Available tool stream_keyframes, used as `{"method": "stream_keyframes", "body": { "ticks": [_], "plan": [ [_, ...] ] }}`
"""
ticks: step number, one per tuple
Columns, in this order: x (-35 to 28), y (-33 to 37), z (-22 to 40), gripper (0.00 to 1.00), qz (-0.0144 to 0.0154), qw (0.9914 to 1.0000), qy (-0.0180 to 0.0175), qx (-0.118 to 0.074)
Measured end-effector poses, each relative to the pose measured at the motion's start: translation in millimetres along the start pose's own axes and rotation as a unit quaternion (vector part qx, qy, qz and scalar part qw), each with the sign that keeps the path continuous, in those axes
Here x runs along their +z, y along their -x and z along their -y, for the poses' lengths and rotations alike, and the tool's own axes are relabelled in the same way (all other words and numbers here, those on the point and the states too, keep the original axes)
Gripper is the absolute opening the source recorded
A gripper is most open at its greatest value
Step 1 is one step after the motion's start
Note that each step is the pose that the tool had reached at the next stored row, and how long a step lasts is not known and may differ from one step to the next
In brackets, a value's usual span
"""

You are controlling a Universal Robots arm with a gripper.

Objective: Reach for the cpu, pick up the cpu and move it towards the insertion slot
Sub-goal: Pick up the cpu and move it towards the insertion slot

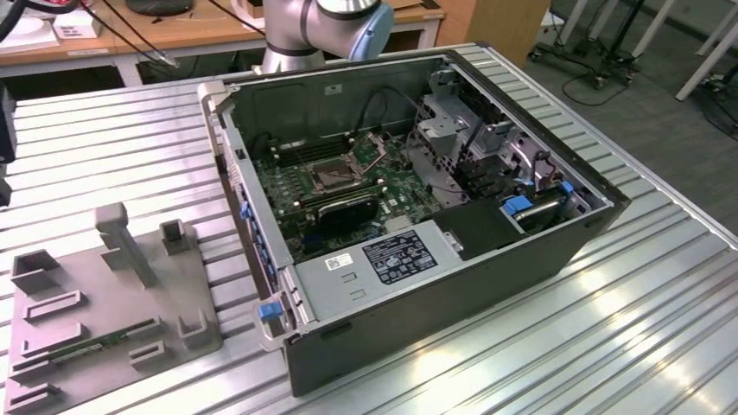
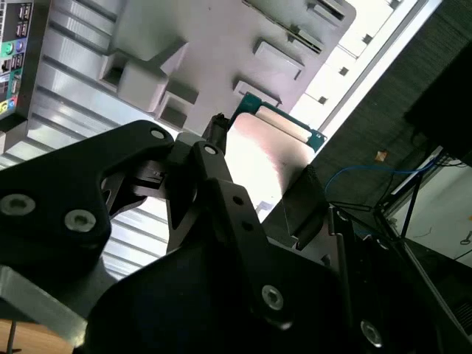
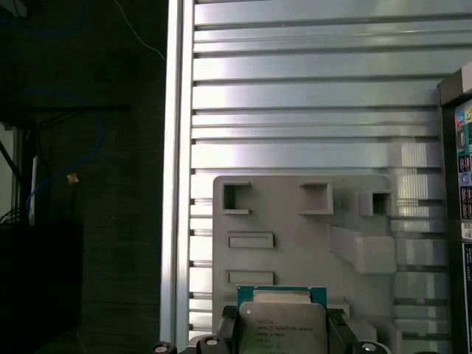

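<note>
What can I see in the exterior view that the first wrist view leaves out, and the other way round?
Exterior view: the inside of the open computer case, with its green motherboard and the insertion slot, plus the arm's grey joint. First wrist view: the cpu close up, clamped between the black jaws, with the grey plastic tray behind it. Both: that tray and the ribbed metal table; the case is in each, but the wrist view catches just an outer panel.
</note>
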State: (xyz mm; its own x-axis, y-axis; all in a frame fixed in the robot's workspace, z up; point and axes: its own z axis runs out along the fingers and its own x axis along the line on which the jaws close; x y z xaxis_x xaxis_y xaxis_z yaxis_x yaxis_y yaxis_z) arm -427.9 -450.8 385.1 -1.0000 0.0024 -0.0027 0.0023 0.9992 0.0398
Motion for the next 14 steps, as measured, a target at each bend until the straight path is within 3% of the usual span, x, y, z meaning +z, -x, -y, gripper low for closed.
{"method": "stream_keyframes", "body": {
  "ticks": [14],
  "plan": [
    [0.1,25.9,-0.1,0.55,0.0000,1.00000,0.0000,0.000]
  ]
}}
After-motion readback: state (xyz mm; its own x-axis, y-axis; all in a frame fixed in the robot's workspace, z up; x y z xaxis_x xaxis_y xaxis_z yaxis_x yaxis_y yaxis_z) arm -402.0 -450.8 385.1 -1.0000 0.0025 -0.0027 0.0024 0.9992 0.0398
